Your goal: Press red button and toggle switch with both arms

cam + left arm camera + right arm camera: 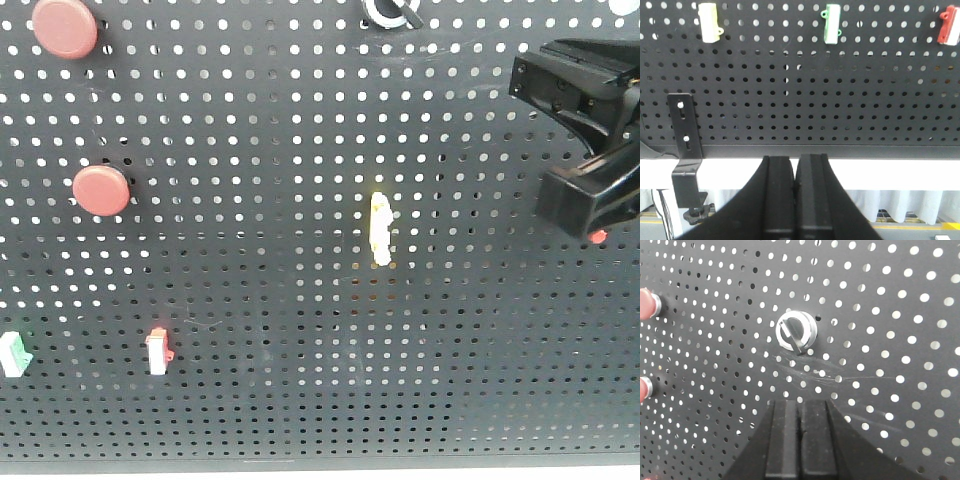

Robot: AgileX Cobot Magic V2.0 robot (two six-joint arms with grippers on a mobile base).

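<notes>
Pegboard [300, 330] work: both claws closed, neither touching a control.
Your left claw [795, 200] sits below the board's lower edge; the red toggle switch [948, 26] lies up and far right of it, long axis vertical. Your right claw [800, 440] is nearer the rotary knob [796, 331]; red buttons [646, 303] lie left. No readable writing.

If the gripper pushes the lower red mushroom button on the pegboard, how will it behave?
The red button probably travels straight in rather than tipping: it's mounted through the perforated panel. Its broad, rounded cap looks smooth, so an off-centre push from the shut right gripper may slide off. The thin panel might flex slightly.
</notes>
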